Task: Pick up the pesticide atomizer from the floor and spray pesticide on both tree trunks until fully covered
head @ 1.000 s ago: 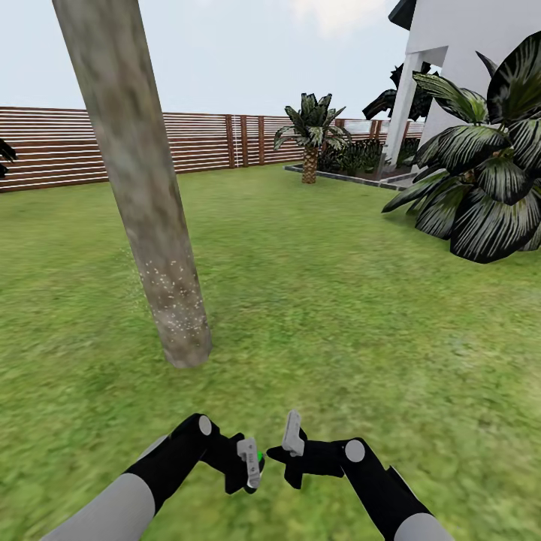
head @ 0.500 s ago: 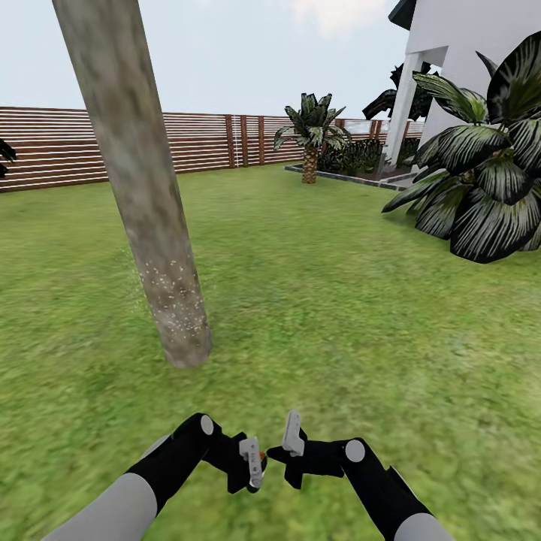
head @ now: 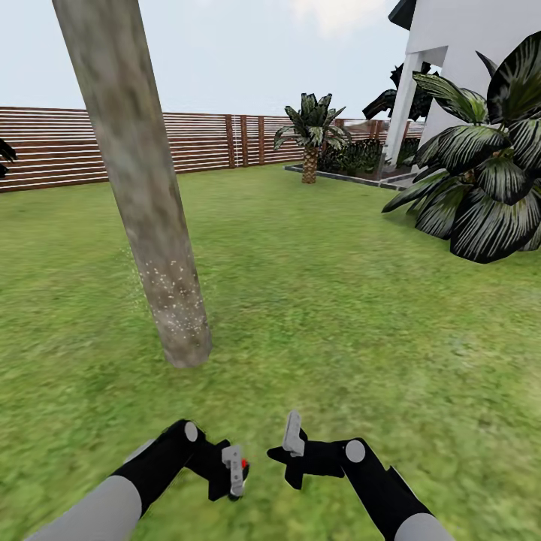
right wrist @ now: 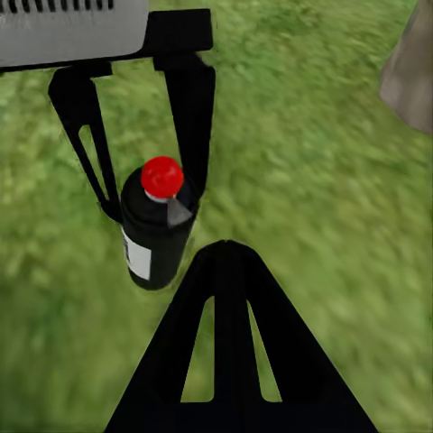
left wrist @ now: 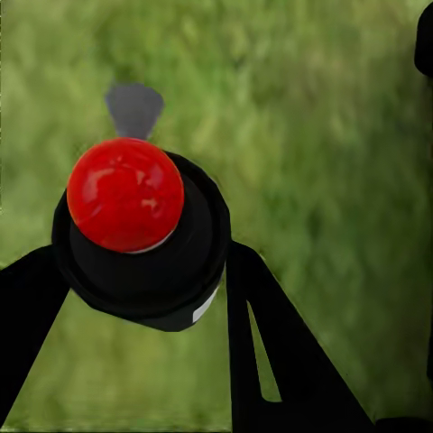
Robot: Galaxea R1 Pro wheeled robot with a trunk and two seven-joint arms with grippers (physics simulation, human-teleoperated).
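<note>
The pesticide atomizer point(right wrist: 155, 230) was a small black bottle with a red cap and a white label, and it sat between the two fingers of my left jaws point(head: 234, 472), standing upright with its long axis vertical. In the left wrist view its red cap point(left wrist: 125, 194) sat close under the camera, with a dark finger point(left wrist: 271, 343) against its side and another at the opposite side, so I judged my left jaws closed on it at bottle width. Whether it rested on the grass or hung just clear of it, I could not tell.

Starting at the left of the head view, the brown slat fence point(head: 45, 154) ran along the back of the lawn point(head: 323, 300). In front of it stood the thick grey-tan tree trunk point(head: 143, 203), leaning slightly, with white specks of pesticide point(head: 173, 300) on its lower part only; the upper trunk looked bare. That trunk lay ahead and to the left of the bottle, nearer my left arm, so I judged the spraying should stay with that arm and the nozzle be raised and turned towards the bark.

Further right, my right jaws point(head: 289, 447) held nothing; how far apart their fingers stood I could not read. Beyond them stood a small palm point(head: 312, 139) by the fence and a broad-leaved bush point(head: 481, 195) at the white house corner point(head: 466, 45).
</note>
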